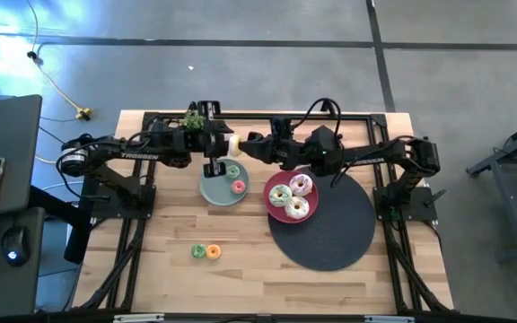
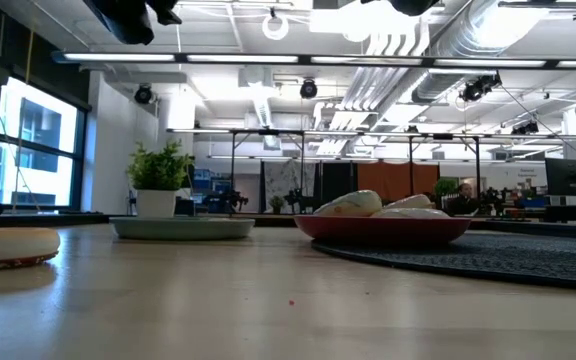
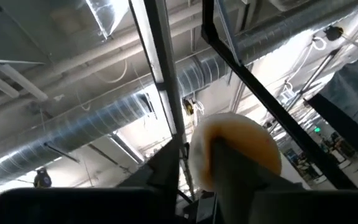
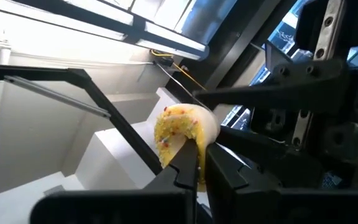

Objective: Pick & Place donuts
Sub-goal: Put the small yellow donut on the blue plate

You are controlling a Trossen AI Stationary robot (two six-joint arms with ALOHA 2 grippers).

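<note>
A tiny yellow donut [image 1: 234,142] is held in the air between my two grippers, over the table's far middle. My left gripper [image 1: 227,144] comes at it from the left and my right gripper [image 1: 244,144] from the right; the right is shut on it, the left is opening. A grey-green plate [image 1: 214,193] carries tiny green [image 1: 232,170] and pink [image 1: 238,187] donuts. Three larger donuts, green [image 1: 281,194], pink [image 1: 302,185] and white [image 1: 296,208], lie on a pink plate [image 1: 272,205]. Tiny green [image 1: 198,251] and orange [image 1: 214,252] donuts lie flat on the wood. My left gripper is letting go of the yellow donut [image 3: 247,146], coming in tilted upward from the table's left. One finger [image 3: 232,180] crosses the donut's pale face and hides the place of contact. The donut is lifted clear. My right gripper pinches the yellow donut's rim [image 4: 188,140] between its two fingers [image 4: 185,165], tilted upward from the table's right. The sprinkled ring [image 4: 176,127] stands beyond the fingertips, clear of the table.
A round dark mat [image 1: 335,229] lies under the pink plate on the right. A small potted plant [image 1: 193,119] stands at the far edge behind the left gripper. Bare wood stretches along the near side [image 1: 267,287]. Desks with a mouse and phone stand left of the table.
</note>
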